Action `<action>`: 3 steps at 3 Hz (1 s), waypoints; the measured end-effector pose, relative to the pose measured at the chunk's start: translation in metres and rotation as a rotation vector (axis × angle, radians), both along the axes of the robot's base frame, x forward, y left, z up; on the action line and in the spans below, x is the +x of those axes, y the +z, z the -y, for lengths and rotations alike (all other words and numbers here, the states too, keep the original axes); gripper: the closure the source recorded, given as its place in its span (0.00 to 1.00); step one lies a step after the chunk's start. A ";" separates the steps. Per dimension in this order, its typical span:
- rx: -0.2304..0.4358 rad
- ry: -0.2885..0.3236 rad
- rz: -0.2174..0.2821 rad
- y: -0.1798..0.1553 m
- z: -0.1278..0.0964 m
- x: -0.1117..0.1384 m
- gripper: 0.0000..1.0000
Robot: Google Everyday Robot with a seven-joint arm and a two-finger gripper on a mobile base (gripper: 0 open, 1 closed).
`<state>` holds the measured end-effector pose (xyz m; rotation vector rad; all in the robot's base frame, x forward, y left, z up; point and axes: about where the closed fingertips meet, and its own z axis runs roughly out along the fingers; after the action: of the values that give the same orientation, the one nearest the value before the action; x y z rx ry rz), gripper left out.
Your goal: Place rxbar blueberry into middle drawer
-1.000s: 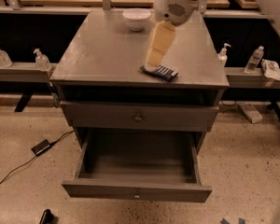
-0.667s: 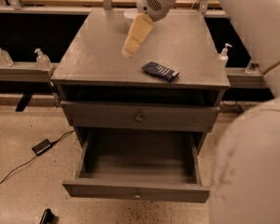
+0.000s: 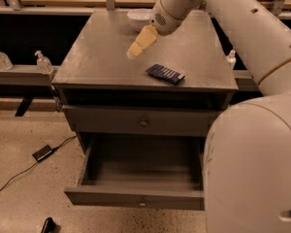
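Note:
The rxbar blueberry (image 3: 165, 74) lies flat on the grey cabinet top (image 3: 97, 57), near its front right. My gripper (image 3: 136, 46) hangs over the middle of the top, to the left of the bar and a little behind it, apart from it and holding nothing. The middle drawer (image 3: 140, 198), with a tiny pale knob on its plain front, is pulled out low down and shows a bare inside. Above it the drawer front with the dark round knob (image 3: 143, 123) is closed.
A white bowl (image 3: 139, 18) stands at the back of the cabinet top, just behind the gripper. My arm (image 3: 252, 169) fills the right foreground. Small bottles (image 3: 42, 62) stand on a ledge at the left and one (image 3: 231, 58) at the right. A cable with an adapter (image 3: 42, 153) lies on the floor.
The gripper has moved left from above the bar to the middle of the top. The arm has swung into the right foreground. The bar has not moved.

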<state>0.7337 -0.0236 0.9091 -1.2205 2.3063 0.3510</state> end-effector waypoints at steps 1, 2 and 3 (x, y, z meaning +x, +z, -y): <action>-0.037 -0.055 -0.042 -0.027 0.023 0.004 0.00; -0.118 -0.016 -0.047 -0.039 0.039 -0.003 0.00; -0.174 0.023 -0.054 -0.053 0.056 -0.014 0.00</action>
<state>0.7197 -0.0796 0.8557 -1.3370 2.4126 0.1965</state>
